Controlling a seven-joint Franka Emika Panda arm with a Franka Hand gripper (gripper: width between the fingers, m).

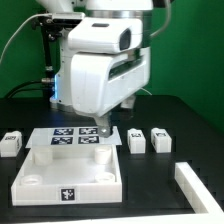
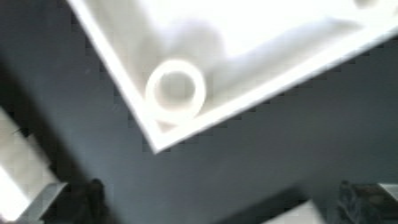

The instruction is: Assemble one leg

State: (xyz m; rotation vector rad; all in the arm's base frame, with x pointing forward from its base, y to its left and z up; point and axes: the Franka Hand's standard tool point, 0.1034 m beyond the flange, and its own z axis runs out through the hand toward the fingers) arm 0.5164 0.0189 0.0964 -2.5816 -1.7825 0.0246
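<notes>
Three legs, small white blocks with tags, lie on the black table: one at the exterior view's left (image 1: 10,142) and two at its right (image 1: 137,141) (image 1: 160,139). My gripper (image 1: 105,130) hangs by the near right corner of the large white square panel (image 1: 70,178), left of the two right-hand legs. In the wrist view the gripper (image 2: 214,205) is open and empty, with its fingertips (image 2: 63,200) wide apart at the picture's edge. A corner of the panel with a round socket (image 2: 173,88) shows beyond them. No leg shows in the wrist view.
A long thin white bar (image 1: 196,186) lies at the exterior view's front right. The arm's white body (image 1: 100,65) hides the middle of the table behind the panel. A green wall stands at the back.
</notes>
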